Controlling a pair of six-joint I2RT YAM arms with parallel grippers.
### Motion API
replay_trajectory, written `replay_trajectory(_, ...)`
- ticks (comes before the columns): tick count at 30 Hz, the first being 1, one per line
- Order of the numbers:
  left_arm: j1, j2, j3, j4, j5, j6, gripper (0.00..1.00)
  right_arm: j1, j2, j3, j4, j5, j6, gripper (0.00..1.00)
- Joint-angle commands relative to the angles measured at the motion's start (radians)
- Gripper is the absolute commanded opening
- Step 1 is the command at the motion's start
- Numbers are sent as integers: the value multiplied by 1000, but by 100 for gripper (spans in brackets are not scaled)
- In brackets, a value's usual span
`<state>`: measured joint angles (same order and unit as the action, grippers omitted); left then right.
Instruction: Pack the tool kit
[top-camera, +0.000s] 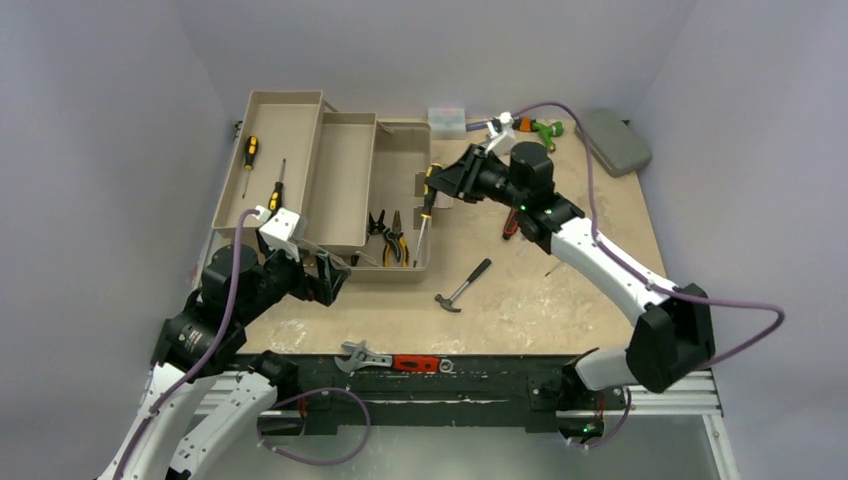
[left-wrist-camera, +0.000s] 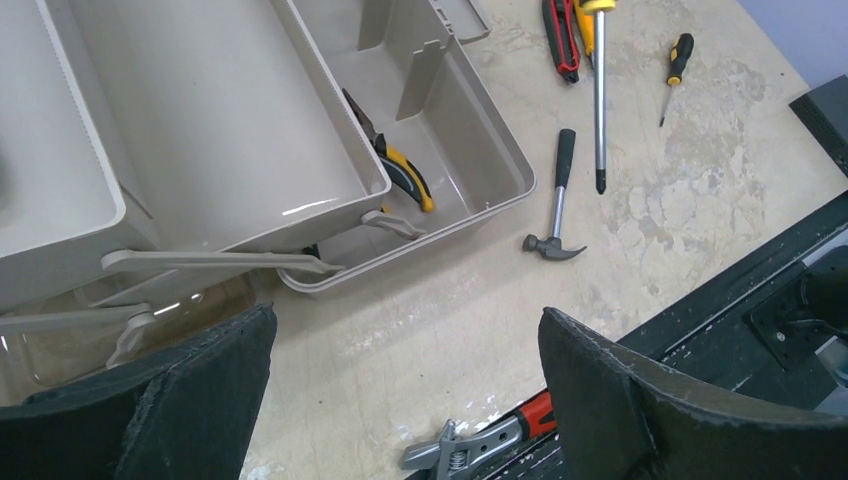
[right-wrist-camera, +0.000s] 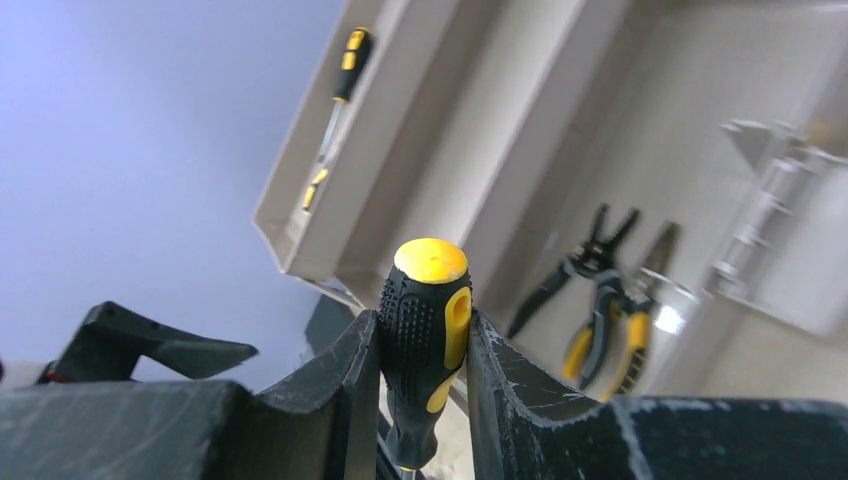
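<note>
**Open toolbox between two arms; one screwdriver gripped**

Nearest the arm bases, a wrench (top-camera: 365, 357) lies on the front edge of the table (top-camera: 560, 300). Only the left wrist view shows the left gripper (left-wrist-camera: 405, 330) from within. Its fingers are spread wide with bare table between them, and it holds nothing. A hammer (left-wrist-camera: 555, 200) lies just beyond it.

The toolbox (top-camera: 330, 180) stands unfolded just beyond the left gripper and to the left of the right gripper (right-wrist-camera: 425, 322). Pliers (top-camera: 388, 235) lie in its bottom compartment and two small screwdrivers (top-camera: 249, 155) in its far-left tray.

Only the right wrist view shows the grip closely. The pads (right-wrist-camera: 500, 380) are clamped on both sides of the black-and-yellow handle of a long screwdriver (right-wrist-camera: 428, 300). It hangs tip-down by the toolbox's right wall.

Only the top view reaches the far edge, where a clear box (top-camera: 447, 120) and a grey case (top-camera: 613, 140) lie.
</note>
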<state>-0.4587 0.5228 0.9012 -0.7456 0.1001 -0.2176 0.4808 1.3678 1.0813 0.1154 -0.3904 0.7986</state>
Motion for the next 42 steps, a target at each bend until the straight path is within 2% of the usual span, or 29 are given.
replay_trajectory(1,1,23,7,15,21,-10,100,73,94,170,101,-40,-19,0)
replay_trajectory(6,2,27,13,0,-10,0,100,112,255,310,192,-61,26,0)
replay_trajectory(10,2,-2,9,0,-32,7,100,121,381,445,199,-70,39,0)
replay_trajectory(18,2,-18,3,3,-51,15,100,138,646,726,151,-77,62,0)
replay_trajectory(27,1,-11,3,2,-57,17,100,170,809,909,106,-44,83,0)
replay_trajectory(30,2,-7,2,2,-57,18,100,180,819,955,-4,9,18,36)
replay_trajectory(31,1,-3,1,4,-53,20,100,182,810,961,-34,24,0,43)
replay_trajectory(37,2,25,2,0,-28,23,100,181,715,944,-151,71,-111,64)
replay_trajectory(42,1,54,-15,32,35,23,100,178,560,812,-204,135,-180,65)
